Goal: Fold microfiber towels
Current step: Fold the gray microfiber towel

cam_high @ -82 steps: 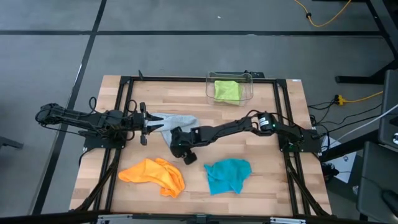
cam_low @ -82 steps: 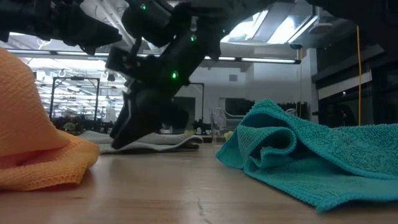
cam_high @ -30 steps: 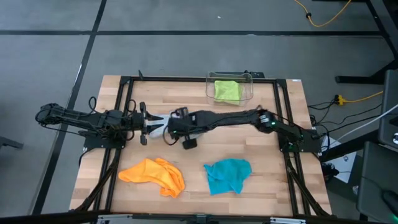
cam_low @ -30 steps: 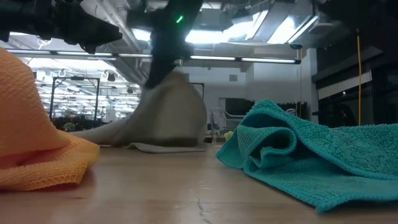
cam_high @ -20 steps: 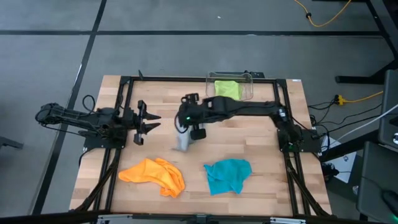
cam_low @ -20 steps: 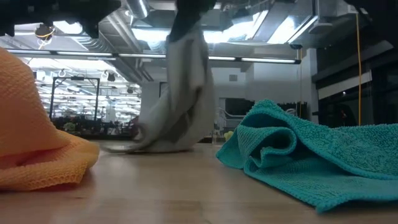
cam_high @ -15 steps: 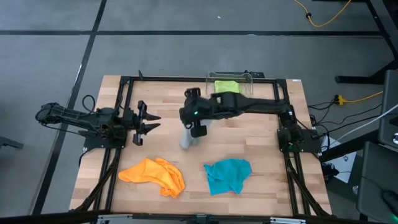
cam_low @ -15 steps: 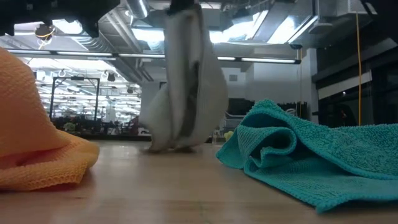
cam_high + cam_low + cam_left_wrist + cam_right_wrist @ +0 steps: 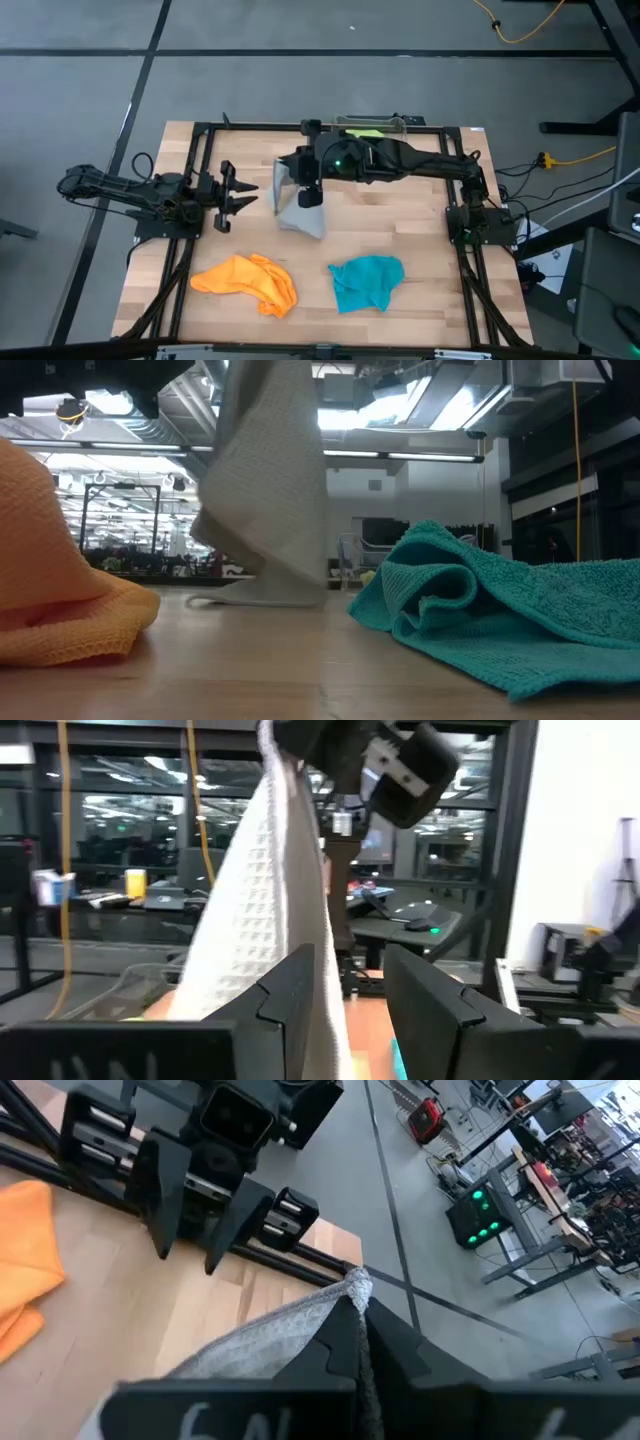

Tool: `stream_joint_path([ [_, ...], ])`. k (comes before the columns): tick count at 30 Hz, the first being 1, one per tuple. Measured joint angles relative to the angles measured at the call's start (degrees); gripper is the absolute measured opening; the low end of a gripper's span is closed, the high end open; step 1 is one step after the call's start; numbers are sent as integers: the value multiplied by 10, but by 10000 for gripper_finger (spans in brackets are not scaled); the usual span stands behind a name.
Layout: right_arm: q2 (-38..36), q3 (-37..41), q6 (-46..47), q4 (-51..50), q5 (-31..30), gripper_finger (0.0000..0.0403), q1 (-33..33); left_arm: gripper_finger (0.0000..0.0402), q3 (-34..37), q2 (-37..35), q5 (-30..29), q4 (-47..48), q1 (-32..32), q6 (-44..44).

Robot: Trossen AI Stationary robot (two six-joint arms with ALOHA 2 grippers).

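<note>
The orange towel (image 9: pixel 245 282) and teal towel (image 9: pixel 366 281) lie crumpled at the near edge. Beyond them, mid-table, the right gripper (image 9: pixel 309 188) is clamped on a corner of the grey towel (image 9: pixel 296 206), which hangs long-axis vertical, its lower edge brushing the table (image 9: pixel 400 215). The left gripper (image 9: pixel 240 193), fingers apart, waits just beside it and is the nearer arm to take a free corner. A green towel (image 9: pixel 366 131) sits in the far bin (image 9: pixel 395 124).

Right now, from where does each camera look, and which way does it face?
High: above the table, straight down; both arms, right claw lifting the grey towel.
Low: table height, level; orange towel, teal towel.
Left wrist: past the open left claw.
Right wrist: across at the left claw and the floor beyond.
All four share the grey towel.
</note>
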State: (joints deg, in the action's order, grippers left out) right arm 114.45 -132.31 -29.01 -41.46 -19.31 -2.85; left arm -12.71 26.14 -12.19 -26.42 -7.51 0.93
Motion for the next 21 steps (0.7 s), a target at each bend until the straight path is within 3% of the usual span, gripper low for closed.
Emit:
stream_joint_path([
  [6, 0, 0, -7, 36, 13, 5, 0, 115, 0, 66, -33, 0, 4, -24],
  [12, 0, 0, -27, 40, 13, 6, 0, 115, 0, 153, -34, -57, 21, -49],
  [21, -1, -27, -40, 50, 3, 6, 0, 115, 0, 214, -58, -55, 49, -42],
])
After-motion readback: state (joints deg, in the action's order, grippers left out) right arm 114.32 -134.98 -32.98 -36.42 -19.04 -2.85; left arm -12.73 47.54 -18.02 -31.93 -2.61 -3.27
